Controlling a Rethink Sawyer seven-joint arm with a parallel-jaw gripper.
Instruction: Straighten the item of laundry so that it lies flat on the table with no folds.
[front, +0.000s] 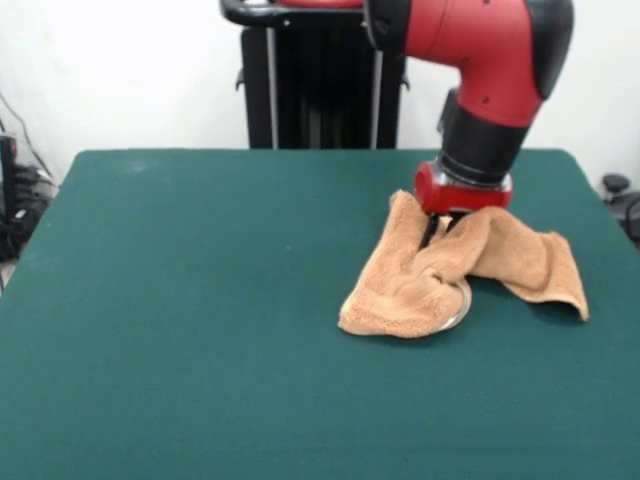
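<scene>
Reaching down from above, the red and black arm (480, 70) plants its gripper (436, 232) straight into the crumpled towel (450, 270). Dark fingers (430, 232) show just under the red wrist collar, sunk into a crease of the cloth, with terry bunched up against them on both sides. They appear to be pinching a fold of the towel, though the tips themselves are buried in the fabric.

Directly around the gripper the towel rises in a ridge, its highest part touching the red collar. Below the gripper, toward the camera, a thick rounded lobe of orange-tan cloth spreads down onto the table (200, 330), and a pale curved edge shows at its lower rim, too small to make out. To the picture's right of the gripper a second flap stretches away and droops, ending in a corner that rests on the felt.

The towel is heavily folded and nowhere near flat. It lies on the picture's right half of the dark green table, well apart from the edges, with wide bare felt spreading away to the picture's left and front.
</scene>
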